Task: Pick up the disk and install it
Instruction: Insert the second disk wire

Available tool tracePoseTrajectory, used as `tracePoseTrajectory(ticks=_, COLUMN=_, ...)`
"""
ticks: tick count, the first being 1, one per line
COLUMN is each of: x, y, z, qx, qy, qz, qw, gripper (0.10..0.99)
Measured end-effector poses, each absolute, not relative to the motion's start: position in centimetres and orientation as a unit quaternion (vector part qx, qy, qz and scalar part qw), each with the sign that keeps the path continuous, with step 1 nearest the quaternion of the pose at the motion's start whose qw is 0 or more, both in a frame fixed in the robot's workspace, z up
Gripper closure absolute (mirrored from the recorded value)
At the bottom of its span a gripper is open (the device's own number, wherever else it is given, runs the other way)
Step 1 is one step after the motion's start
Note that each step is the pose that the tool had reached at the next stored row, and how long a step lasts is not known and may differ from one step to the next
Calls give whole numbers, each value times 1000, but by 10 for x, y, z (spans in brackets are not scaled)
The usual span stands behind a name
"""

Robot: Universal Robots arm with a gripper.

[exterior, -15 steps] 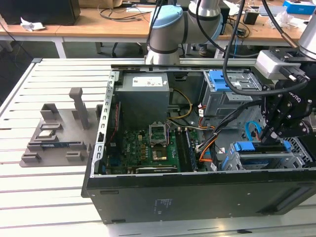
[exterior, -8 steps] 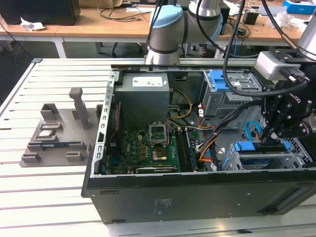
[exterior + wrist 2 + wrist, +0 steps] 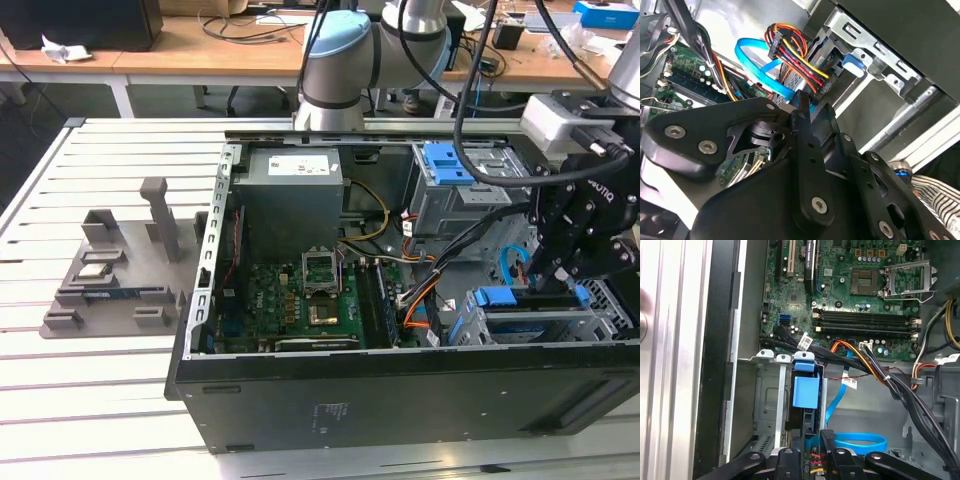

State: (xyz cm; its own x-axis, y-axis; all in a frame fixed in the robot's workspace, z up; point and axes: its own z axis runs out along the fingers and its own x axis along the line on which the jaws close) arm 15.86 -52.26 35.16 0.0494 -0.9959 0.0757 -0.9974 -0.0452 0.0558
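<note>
The disk point(image 3: 497, 297) sits edge-up in the lower drive cage point(image 3: 520, 328) at the exterior view's right, inside the open computer case. Its blue carrier handle point(image 3: 805, 390) faces the first wrist view, between the cage's metal walls point(image 3: 769, 400). My gripper point(image 3: 562, 285) hangs over the far end of the cage. Its black fingers point(image 3: 827, 437) are partly open near the cables. In the second wrist view my gripper point(image 3: 812, 117) is right beside the cable plugs.
A blue data cable point(image 3: 757, 65) and a red-yellow power bundle point(image 3: 795, 47) loop close to the fingers. The motherboard point(image 3: 300, 300) lies in the case floor. An upper cage with a blue bracket point(image 3: 447, 163) stands behind. A grey parts fixture point(image 3: 110, 270) rests on the slatted table.
</note>
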Motion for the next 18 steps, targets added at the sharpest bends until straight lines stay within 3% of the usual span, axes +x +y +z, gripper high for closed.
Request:
tracePoseTrajectory(ticks=3, x=159, y=-520, z=363, qx=723, qy=-689, qz=8, qw=46, gripper=804)
tracePoseTrajectory(ticks=6, x=159, y=-517, z=377, qx=723, qy=-689, qz=8, qw=46, gripper=980)
tracePoseTrajectory(ticks=10, x=159, y=-514, z=395, qx=723, qy=-689, qz=8, qw=47, gripper=980)
tracePoseTrajectory(ticks=18, x=159, y=-514, z=396, qx=723, qy=-689, qz=8, qw=47, gripper=980)
